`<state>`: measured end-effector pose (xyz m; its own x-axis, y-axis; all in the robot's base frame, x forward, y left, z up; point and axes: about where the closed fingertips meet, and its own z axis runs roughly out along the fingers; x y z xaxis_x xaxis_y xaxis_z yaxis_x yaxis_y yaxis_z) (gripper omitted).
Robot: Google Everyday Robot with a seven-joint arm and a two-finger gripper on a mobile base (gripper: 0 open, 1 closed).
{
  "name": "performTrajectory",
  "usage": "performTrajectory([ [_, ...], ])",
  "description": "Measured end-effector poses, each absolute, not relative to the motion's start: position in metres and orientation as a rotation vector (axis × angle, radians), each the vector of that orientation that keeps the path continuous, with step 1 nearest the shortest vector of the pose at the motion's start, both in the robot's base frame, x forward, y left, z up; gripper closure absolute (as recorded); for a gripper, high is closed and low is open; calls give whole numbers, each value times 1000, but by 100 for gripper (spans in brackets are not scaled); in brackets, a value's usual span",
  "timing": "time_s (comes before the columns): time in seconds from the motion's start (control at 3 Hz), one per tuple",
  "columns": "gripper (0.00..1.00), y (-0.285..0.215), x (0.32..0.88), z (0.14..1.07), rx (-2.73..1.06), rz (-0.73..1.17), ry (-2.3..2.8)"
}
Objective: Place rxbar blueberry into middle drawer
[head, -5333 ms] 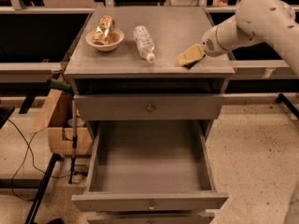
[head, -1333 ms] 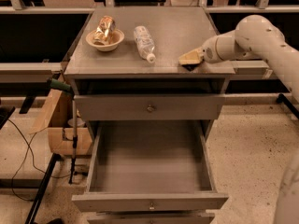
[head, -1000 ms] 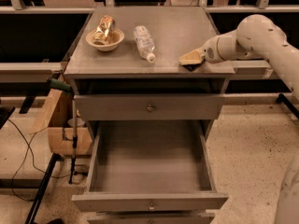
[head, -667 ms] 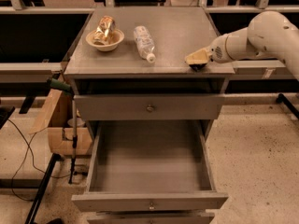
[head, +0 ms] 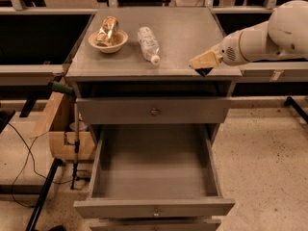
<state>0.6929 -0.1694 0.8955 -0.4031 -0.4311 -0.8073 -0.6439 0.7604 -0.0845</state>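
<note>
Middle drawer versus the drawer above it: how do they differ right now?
The middle drawer is pulled out, its tray bare to view; the top drawer is shut, showing only its front panel. The middle drawer's front sits lower and nearer the camera than the top drawer's. Both are grey with a small centre knob. The gripper is at the cabinet top, front right edge.

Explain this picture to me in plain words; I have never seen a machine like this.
One camera looks down at a grey cabinet from the front. The white arm at the picture's right belongs to a robot; its hand hovers over the front right corner of the top, apparently pinching a small dark bar, the rxbar blueberry. On top lie a bowl holding a gold packet, and a clear bottle on its side. Below, the middle drawer stands pulled open.
</note>
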Motion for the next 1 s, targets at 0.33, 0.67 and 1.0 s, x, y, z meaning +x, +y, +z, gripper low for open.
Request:
performTrajectory([
  [0.33, 100, -164, 649, 885, -931, 375, 2053],
  [0.67, 100, -164, 621, 852, -1123, 451, 2086],
  [1.0, 100, -161, 611, 847, -1165, 477, 2102],
])
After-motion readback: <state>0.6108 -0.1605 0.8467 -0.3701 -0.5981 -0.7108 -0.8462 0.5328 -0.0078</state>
